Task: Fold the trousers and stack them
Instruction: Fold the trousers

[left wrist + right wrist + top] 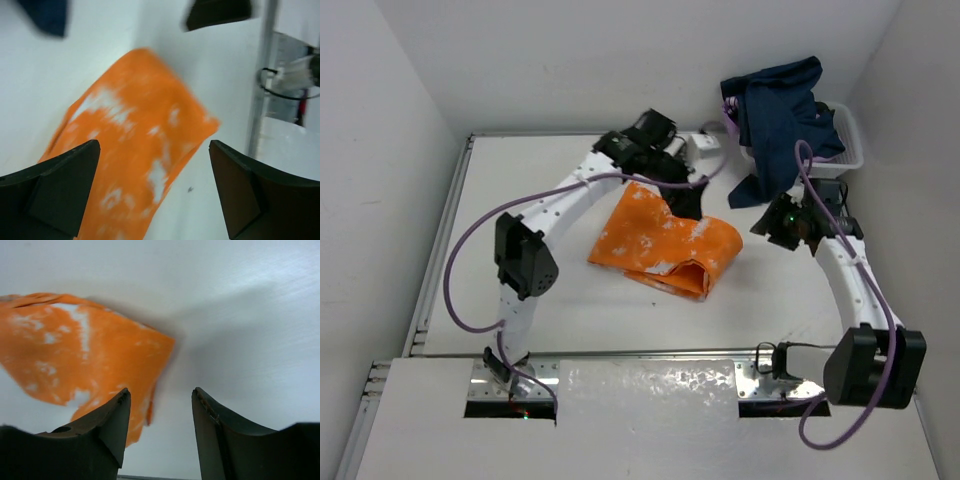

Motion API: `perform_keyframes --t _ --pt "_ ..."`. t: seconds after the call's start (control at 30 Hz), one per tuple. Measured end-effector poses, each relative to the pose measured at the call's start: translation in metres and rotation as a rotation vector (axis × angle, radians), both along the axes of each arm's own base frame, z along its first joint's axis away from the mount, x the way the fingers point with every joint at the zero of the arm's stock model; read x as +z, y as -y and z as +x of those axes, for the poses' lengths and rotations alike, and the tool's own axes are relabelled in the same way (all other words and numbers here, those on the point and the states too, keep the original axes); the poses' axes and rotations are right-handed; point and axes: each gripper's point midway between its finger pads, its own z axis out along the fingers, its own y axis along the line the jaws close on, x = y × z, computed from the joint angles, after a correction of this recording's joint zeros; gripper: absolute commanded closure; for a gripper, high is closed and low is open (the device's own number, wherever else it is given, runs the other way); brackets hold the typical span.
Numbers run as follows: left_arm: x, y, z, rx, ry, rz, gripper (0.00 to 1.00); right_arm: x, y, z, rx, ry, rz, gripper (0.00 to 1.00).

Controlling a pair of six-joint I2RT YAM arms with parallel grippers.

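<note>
Right pincer [160, 395] (jaws apart, empty) hovers beside the trousers [75, 350].

Bright-orange trousers [665, 243] with white tie-dye splotches; clothes heap [778, 100] dark navy, seemingly plain; basket [851, 138] white.

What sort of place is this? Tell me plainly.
Probably a robot-lab test cell: a white table boxed in by plain white walls, white robot arms, left and right, bolted on, and a white plastic basket of dark blue clothes.
</note>
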Motion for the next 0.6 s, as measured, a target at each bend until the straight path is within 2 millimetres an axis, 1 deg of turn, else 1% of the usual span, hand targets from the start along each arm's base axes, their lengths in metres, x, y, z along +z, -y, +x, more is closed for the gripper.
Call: perform_keyframes --t 0.03,0.07,0.1,0.13,0.17,0.2,0.23,0.27,0.3,0.33,0.37,0.4,0.43,0.47,0.53,0.6 --pt "0.002 -0.015 0.013 0.051 0.01 0.01 0.22 0.006 -0.009 0.003 0.02 0.036 0.013 0.5" --pt "0.001 -0.032 0.026 0.106 0.011 0.023 0.27 0.014 -0.02 0.006 0.05 0.075 0.027 0.5" --pt "-0.001 -0.051 0.041 0.166 0.014 0.037 0.32 0.023 -0.036 0.011 0.092 0.123 0.035 0.51" --pt "-0.005 -0.07 0.054 0.219 0.009 0.052 0.39 0.032 -0.055 0.015 0.144 0.167 0.051 0.53" --pt "-0.01 -0.086 0.063 0.265 -0.003 0.066 0.4 0.041 -0.074 0.02 0.192 0.206 0.07 0.55" --pt "-0.018 -0.104 0.074 0.318 -0.016 0.083 0.41 0.049 -0.095 0.023 0.241 0.234 0.096 0.61" --pt "-0.029 -0.12 0.082 0.364 -0.034 0.101 0.41 0.055 -0.112 0.028 0.278 0.257 0.117 0.64" --pt "-0.041 -0.132 0.087 0.4 -0.055 0.118 0.41 0.058 -0.125 0.034 0.302 0.273 0.135 0.67" --pt "-0.053 -0.141 0.09 0.427 -0.076 0.135 0.41 0.057 -0.136 0.041 0.314 0.276 0.15 0.7" --pt "-0.06 -0.145 0.092 0.446 -0.081 0.145 0.41 0.054 -0.145 0.046 0.324 0.269 0.162 0.74" --pt "-0.081 -0.152 0.088 0.463 -0.118 0.175 0.41 0.046 -0.153 0.05 0.328 0.25 0.174 0.77" --pt "-0.094 -0.156 0.084 0.478 -0.146 0.198 0.41 0.034 -0.16 0.052 0.328 0.215 0.183 0.81" --pt "-0.105 -0.158 0.082 0.487 -0.166 0.215 0.42 0.014 -0.163 0.049 0.317 0.157 0.19 0.85" --pt "-0.115 -0.159 0.081 0.497 -0.184 0.229 0.42 0.006 -0.165 0.045 0.315 0.132 0.191 0.85" --pt "-0.127 -0.159 0.084 0.513 -0.202 0.239 0.42 -0.026 -0.159 0.024 0.284 0.051 0.187 0.88" --pt "-0.135 -0.158 0.087 0.527 -0.21 0.238 0.42 -0.057 -0.147 -0.008 0.241 -0.039 0.175 0.9"
